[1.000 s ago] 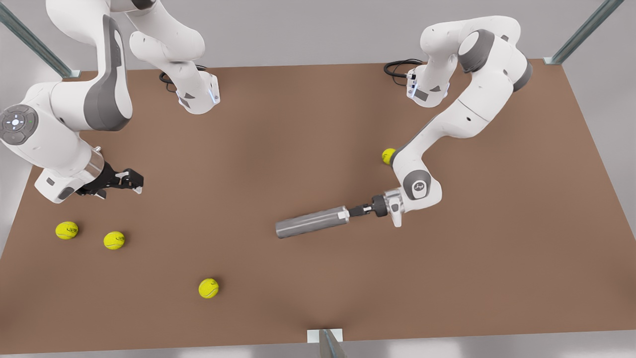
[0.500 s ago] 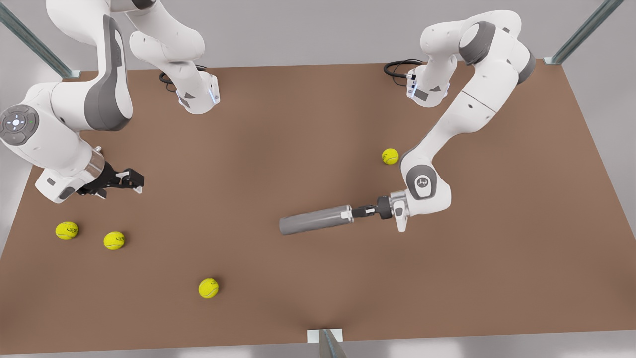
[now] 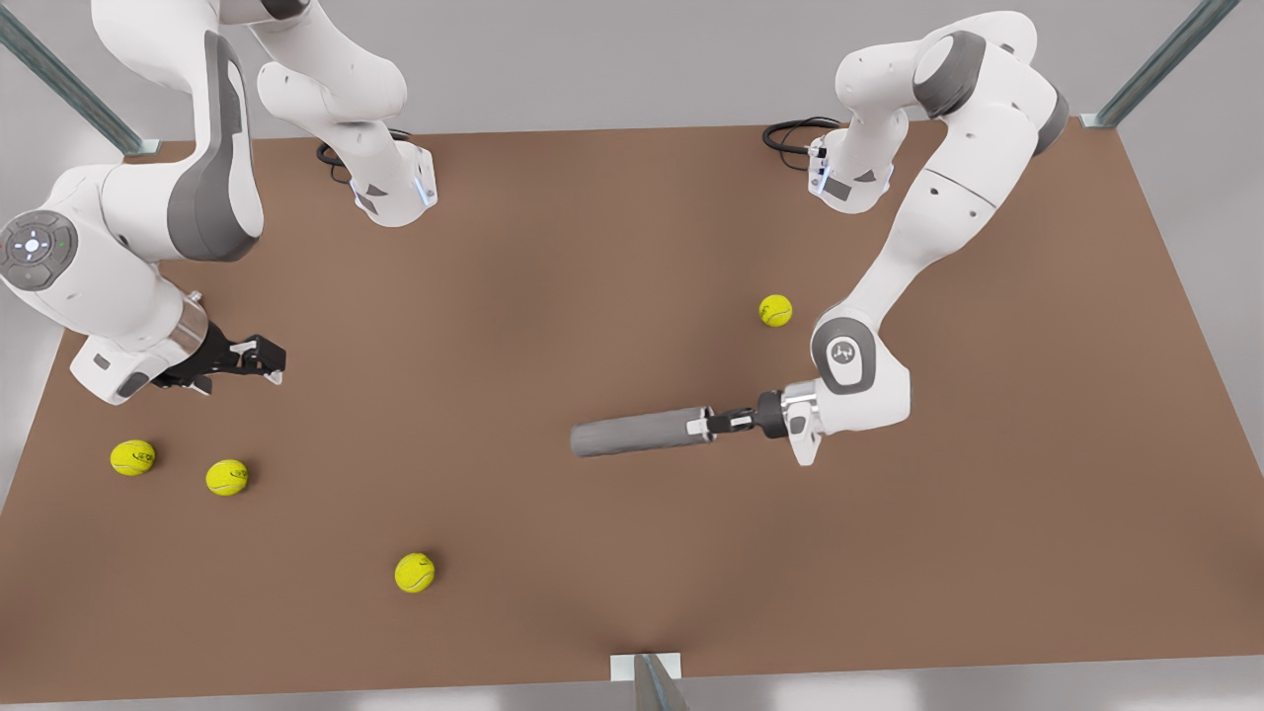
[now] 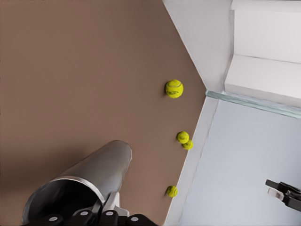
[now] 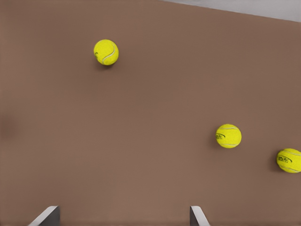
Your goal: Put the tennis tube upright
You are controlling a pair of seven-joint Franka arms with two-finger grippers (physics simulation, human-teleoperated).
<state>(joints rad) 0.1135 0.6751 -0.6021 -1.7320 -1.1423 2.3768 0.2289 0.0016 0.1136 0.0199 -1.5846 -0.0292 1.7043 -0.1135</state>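
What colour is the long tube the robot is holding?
Plain metallic grey. The tennis tube shows best in the front view.

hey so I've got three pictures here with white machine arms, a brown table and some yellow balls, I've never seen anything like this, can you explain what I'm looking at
These are computer renders of two white robot arms bolted to a brown table. The wide picture comes from a camera above the table. The other two come from cameras on the arms' wrists, looking past each hand.

The left hand, on the wide picture's right, is shut on the lighter rim of the tennis tube, a grey metallic cylinder that is not upright. Its wrist picture looks along the tube, whose end is open.

The right hand waits with open fingers above the table on the wide picture's left.

Four yellow-green tennis balls sit on the table: two close together, one nearer the front edge, one by the left arm.
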